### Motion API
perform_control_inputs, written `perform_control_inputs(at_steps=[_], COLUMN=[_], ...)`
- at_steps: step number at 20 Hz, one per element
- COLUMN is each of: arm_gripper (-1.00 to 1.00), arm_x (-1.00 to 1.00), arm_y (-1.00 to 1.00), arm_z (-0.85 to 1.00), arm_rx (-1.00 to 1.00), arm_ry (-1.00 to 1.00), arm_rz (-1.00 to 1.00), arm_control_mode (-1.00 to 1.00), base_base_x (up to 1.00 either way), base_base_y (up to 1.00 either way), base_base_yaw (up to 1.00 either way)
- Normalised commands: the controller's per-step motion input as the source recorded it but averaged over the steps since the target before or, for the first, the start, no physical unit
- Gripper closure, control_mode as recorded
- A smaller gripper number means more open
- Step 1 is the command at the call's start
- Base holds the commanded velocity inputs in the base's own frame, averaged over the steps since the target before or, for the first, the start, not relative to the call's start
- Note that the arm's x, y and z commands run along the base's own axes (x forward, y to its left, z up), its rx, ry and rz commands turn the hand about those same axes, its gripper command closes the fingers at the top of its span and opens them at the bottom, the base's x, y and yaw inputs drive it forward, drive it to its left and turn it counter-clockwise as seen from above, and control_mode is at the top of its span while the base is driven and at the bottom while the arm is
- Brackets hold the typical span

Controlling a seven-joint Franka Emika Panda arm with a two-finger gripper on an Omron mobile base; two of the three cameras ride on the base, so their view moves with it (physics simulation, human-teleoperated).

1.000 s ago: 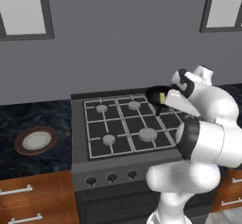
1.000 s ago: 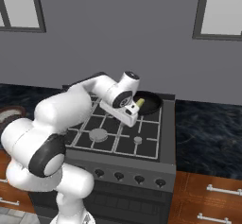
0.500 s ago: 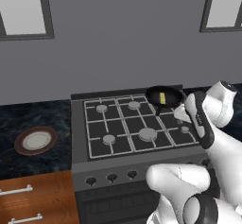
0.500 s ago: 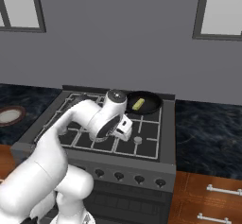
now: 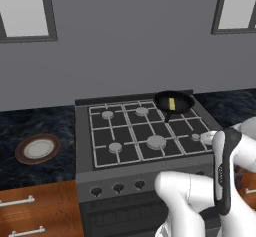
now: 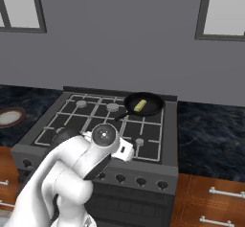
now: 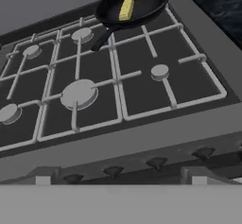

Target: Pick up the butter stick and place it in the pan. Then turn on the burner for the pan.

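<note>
Butter stick [image 7: 125, 8] lies flat inside the pan [image 7: 142, 1], upper centre of hand view; same in left base view, where butter stick [image 5: 172, 103] sits mid-pan [image 5: 182, 101] at upper right of the stove [image 5: 100, 133], and right base view, butter stick [image 6: 139, 106] in pan [image 6: 152, 104] on the back right burner. Pan handle [image 7: 103, 38] points toward lower left of hand view, over the grate. Large centre burner cap [image 7: 79, 93] sits left of centre in hand view, smaller cap [image 7: 159, 71] to its right. Row of dark knobs [image 7: 156, 162] along stove front, lower part of hand view; knobs [image 6: 139, 181] also seen at lower centre in right base view. End effector: both fingers visible at the bottom of hand view, wide apart; holds nothing visible. Arm [image 6: 86, 159] is low at the stove front, lower left of right base view. Brown-rimmed plate [image 5: 38, 148] on dark worktop [image 5: 30, 126], left side of left base view, well apart from the pan.
</note>
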Motion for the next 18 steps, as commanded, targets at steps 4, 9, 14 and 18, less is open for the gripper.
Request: perform_control_inputs(at_steps=[4,9,14,18], arm_gripper=[-1.00,-1.00,-1.00,-1.00], arm_x=[-0.72,-0.74,-0.49,-0.09], arm_y=[-0.33,-0.18,0.00,0.00], arm_z=[0.00,-0.02,-0.32,-0.43], arm_rx=[-0.10,-0.07,-0.10,-0.14], arm_ry=[-0.28,-0.27,-0.35,-0.33], arm_rz=[0.00,0.00,0.05,0.09], arm_control_mode=[-1.00,-1.00,-1.00,-1.00], base_base_x=[0.00,0.00,0.00,0.00], base_base_y=[0.00,0.00,0.00,0.00], base_base_yaw=[0.00,0.00,0.00,0.00])
